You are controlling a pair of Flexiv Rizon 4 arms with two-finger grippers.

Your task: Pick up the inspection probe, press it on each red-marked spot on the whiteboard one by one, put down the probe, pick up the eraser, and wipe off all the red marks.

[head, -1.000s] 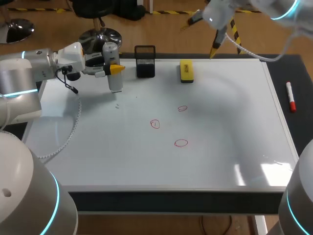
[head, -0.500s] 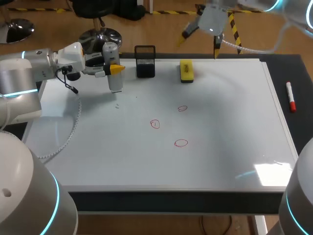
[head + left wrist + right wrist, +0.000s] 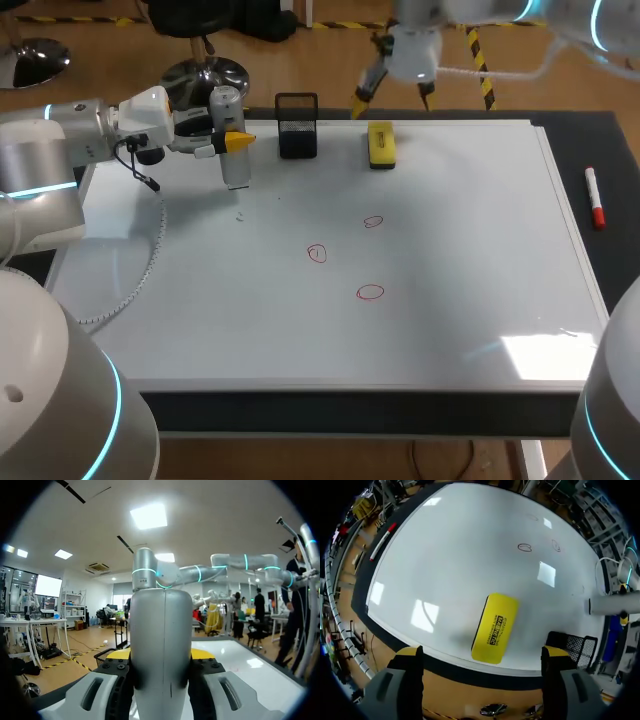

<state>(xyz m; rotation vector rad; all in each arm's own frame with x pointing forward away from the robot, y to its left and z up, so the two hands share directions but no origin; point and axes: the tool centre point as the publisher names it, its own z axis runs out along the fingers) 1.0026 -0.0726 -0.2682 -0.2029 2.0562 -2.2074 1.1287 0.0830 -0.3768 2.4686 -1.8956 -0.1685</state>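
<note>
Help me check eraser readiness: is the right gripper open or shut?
Open. The right gripper shows its yellow tips wide apart in the right wrist view, touching nothing; the eraser lies flat on the whiteboard ahead of it.

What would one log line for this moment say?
left gripper: shut on probe, upright | right gripper: open, above eraser | red marks: three, unwiped

Bright, even light falls from overhead. White glare patches lie on the whiteboard (image 3: 470, 545) ahead of my right hand (image 3: 482, 652), beside the eraser (image 3: 495, 627), which casts a soft shadow. The probe (image 3: 160, 625) clasped in my left hand (image 3: 160, 654) gleams palely.
</note>
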